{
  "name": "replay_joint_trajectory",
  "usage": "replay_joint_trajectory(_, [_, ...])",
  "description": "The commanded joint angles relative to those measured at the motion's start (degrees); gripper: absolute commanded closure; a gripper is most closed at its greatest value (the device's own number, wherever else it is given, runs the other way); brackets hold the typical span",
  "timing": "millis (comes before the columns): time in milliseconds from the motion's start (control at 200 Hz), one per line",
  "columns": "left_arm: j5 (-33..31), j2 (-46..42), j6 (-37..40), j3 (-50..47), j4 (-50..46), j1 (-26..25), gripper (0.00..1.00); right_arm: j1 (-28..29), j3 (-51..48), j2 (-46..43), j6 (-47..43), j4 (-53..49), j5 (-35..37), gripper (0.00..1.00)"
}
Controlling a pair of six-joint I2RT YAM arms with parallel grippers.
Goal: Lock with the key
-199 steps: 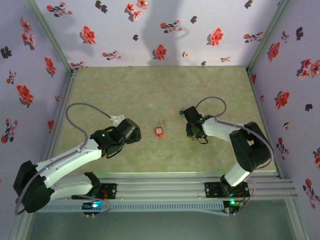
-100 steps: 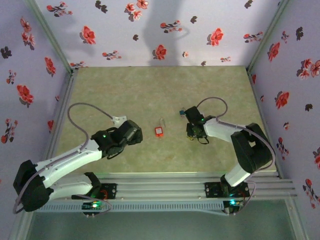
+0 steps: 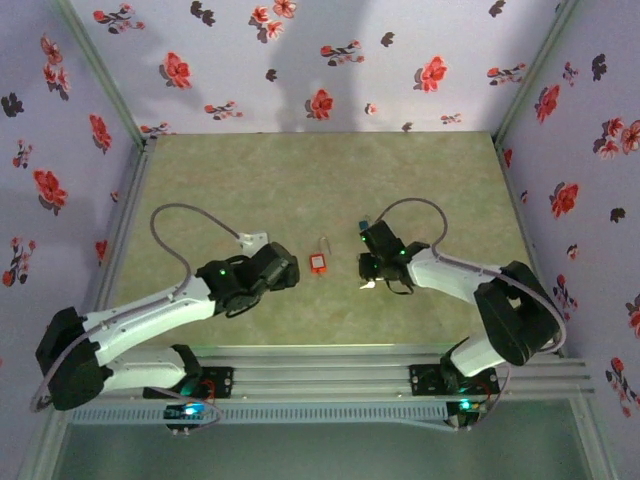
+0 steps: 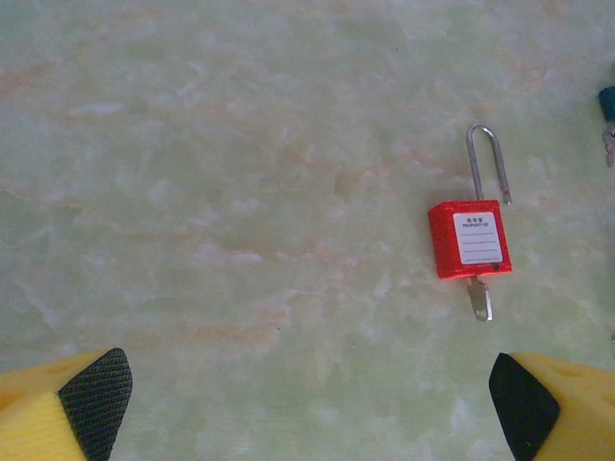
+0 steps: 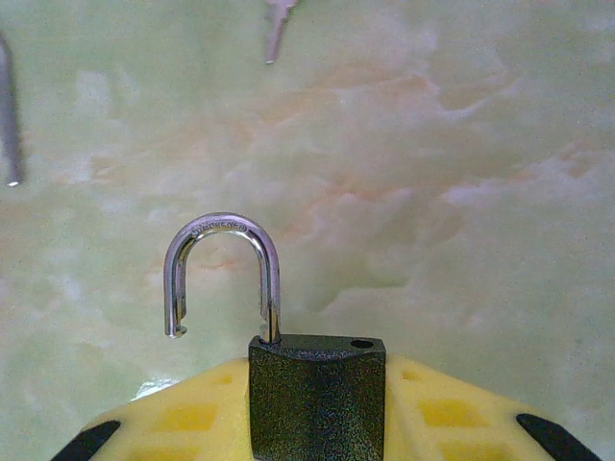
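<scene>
Red squarish padlock (image 4: 470, 238) on marbled table (image 4: 192, 144); L fingers (image 4: 67, 403) wide, R fingers (image 5: 192, 423) tight on dark grainy padlock (image 5: 317, 403).

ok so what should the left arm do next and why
Probably shift the open left gripper right and forward to straddle the red lock: it lies flat on the table, right of centre in the wrist view, shackle apparently open, key in its base, untouched.

The white label (image 4: 478, 237) on the lock (image 4: 444, 242) and the stamping on the shackle (image 5: 223, 228) of the dark padlock (image 5: 317, 396) are illegible.
</scene>
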Motion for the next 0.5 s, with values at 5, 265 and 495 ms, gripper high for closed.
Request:
replay_joint_trajectory(5, [-1.09,1.72,-3.05,2.02,3.16,-0.84,0.00,1.74,-0.67,-1.99,-1.97,2.04,-0.42,0.69])
replay_joint_trajectory(265, [1.91,4.51,-6.54,2.20,12.39,-1.01,0.00,3.91,-1.61,-3.90,-2.97,4.06,-1.49,0.70])
replay_joint_trajectory(495, [5.24,6.27,-11.79,0.09,22.73,-1.02,0.00,5.27,-3.20,-6.57,-3.55,6.92,-3.72,0.71])
